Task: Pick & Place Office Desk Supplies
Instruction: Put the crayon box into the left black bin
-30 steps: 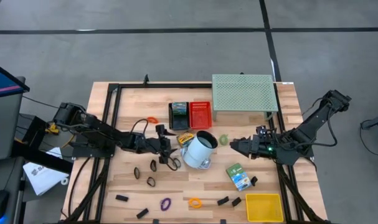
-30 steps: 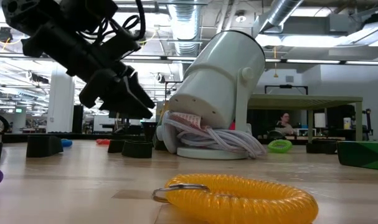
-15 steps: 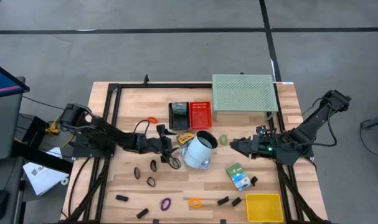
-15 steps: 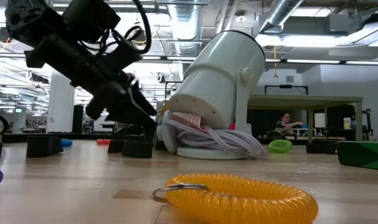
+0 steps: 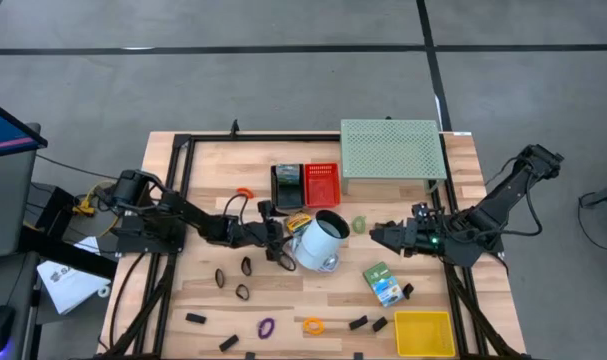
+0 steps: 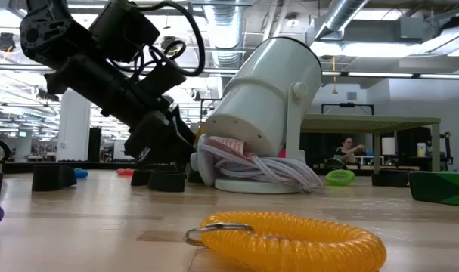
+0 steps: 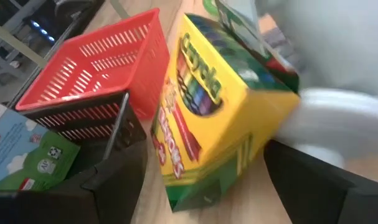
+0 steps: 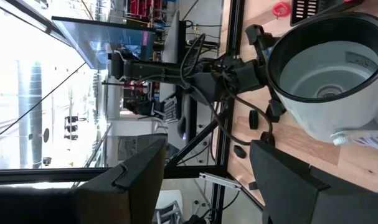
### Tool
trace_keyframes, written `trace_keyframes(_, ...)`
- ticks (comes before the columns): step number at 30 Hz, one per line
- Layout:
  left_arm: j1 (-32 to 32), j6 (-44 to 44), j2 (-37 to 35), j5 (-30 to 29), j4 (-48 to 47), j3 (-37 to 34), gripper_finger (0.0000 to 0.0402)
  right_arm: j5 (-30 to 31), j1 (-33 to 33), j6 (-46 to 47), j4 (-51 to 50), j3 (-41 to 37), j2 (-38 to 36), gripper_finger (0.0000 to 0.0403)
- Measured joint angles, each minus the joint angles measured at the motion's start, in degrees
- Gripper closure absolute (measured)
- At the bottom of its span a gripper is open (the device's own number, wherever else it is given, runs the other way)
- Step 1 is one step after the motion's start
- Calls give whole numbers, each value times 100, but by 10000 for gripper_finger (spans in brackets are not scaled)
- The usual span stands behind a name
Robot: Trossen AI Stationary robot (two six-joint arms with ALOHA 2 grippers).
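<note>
Wrist cam alone shows left hand (image 7: 201, 180) wide open round crayon box (image 7: 217, 118), no grip yet.

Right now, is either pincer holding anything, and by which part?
Nothing is held. The left pincer stands open around the crayon box, its fingers on either side, not closed on it. The right pincer is open and empty beside the white desk lamp.

Two dark, near-black jointed arms here, both matte and blocky at the joints. The left arm (image 5: 173, 215) carries loose black cables looping over its links, plus a small yellow tag near its base. Its hand (image 5: 279, 243) ends in two flat, dark fingers (image 7: 108, 186) with squared edges. The right arm (image 5: 503, 195) shows cables too, and a tiny green light glows near its hand (image 5: 381, 235).
</note>
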Motion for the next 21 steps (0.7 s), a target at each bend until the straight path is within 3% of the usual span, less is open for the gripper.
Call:
trace_keyframes(10,225,-41,47,169,31,-1,102,1,0,-2,-2,0,0,172)
trace_keyframes(21,252,-382,47,579,50,-1,226,23,0,-4,-2,0,0,172)
